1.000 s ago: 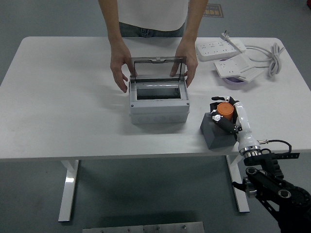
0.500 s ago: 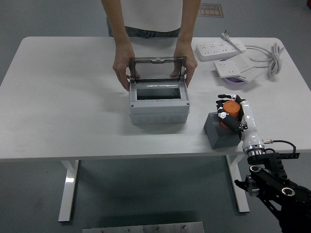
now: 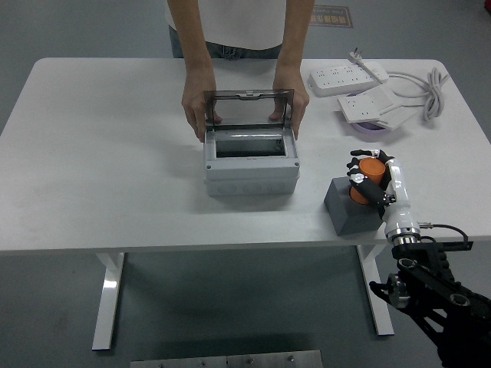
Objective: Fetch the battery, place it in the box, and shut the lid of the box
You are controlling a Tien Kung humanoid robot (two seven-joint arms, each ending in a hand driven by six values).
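Observation:
The orange cylindrical battery stands in a dark grey holder block at the table's front right. My right hand is curled around the battery, its white forearm coming up from the lower right. The grey box sits mid-table with its clear smoky lid raised upright. A person at the far side holds the box with both hands, one at each side of the lid. My left arm is out of view.
Two white power strips and a coiled white cable lie at the back right, over a purple disc. The table's near edge runs across below the middle of the view.
My right hand and the battery have shifted slightly right, and the holder block has moved with them. The person's arms have drawn a little closer together, hands still on the box.

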